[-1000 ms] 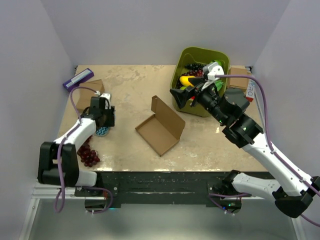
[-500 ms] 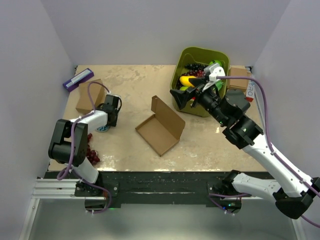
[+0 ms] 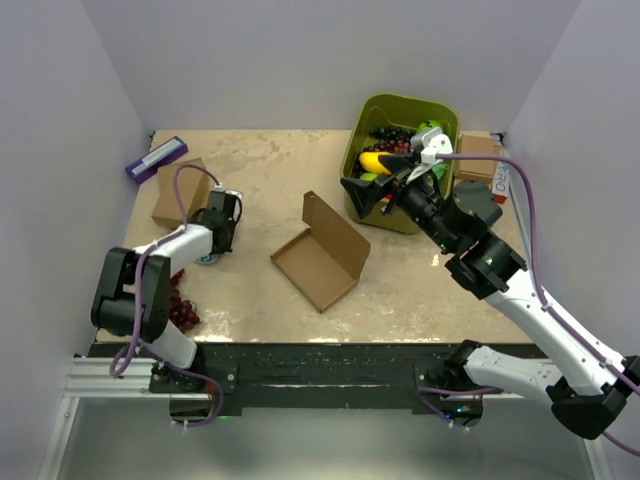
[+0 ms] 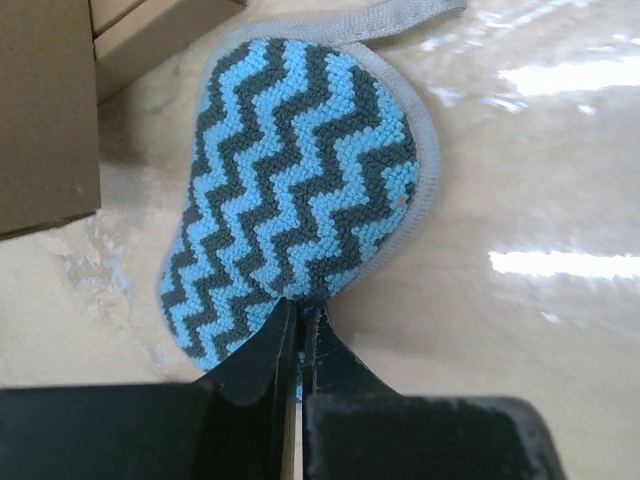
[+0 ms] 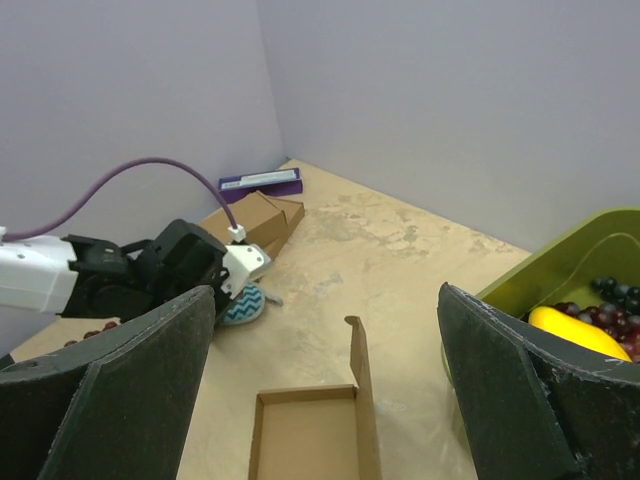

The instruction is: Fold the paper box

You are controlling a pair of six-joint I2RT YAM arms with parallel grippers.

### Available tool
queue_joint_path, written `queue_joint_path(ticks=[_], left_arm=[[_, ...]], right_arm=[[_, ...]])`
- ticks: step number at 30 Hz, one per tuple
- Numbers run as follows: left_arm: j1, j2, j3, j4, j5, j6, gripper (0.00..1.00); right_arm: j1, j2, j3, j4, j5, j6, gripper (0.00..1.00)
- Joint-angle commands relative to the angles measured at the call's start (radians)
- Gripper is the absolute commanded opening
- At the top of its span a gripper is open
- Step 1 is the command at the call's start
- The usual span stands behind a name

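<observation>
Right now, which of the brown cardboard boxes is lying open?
The thin paper box in the middle: its inside shows and one flap stands up. The chunkier left box and right box, beside the green bin, look closed.

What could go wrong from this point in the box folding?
1. The left gripper is shut at the edge of the blue zigzag pad, away from the paper box, so nothing braces the box; a one-sided push may slide it.
2. The open right gripper hangs beside the green bin and might knock it.
</observation>
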Motion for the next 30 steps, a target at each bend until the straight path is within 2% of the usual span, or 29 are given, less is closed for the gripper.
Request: queue_joint_path(ticks=[1,4,6,10,18,23,30], left_arm=[[-0.006,-0.209,-0.027,-0.02,0.128,-0.006,0.0],[-0.033,-0.329,-0.052,-0.013,0.217,0.057,0.0],[-0.098,-0.384,-0.075,0.007,0.269,0.098,0.0],[-0.237,-0.433,-0.116,0.042,0.282,0.238,0.0],[-0.406,-0.456,-0.101,-0.03,0.308,0.369,0.0],[-0.558,-0.435,-0.087,-0.103,0.23,0.462,0.0],[-0.644,-0.377,-0.052,-0.103,0.231,0.603,0.0]], right_arm=[[-0.006,-0.023,-0.006,0.057,0.009,0.007,0.96],[-0.009,-0.019,-0.007,0.066,0.013,0.013,0.96],[-0.009,-0.016,-0.009,0.071,0.013,0.019,0.97],[-0.009,-0.012,-0.007,0.071,0.01,0.027,0.97],[-0.007,-0.044,-0.014,0.068,0.024,0.041,0.97],[-0.009,-0.056,-0.02,0.07,0.036,0.05,0.98],[-0.009,-0.056,-0.018,0.076,0.027,0.076,0.98]])
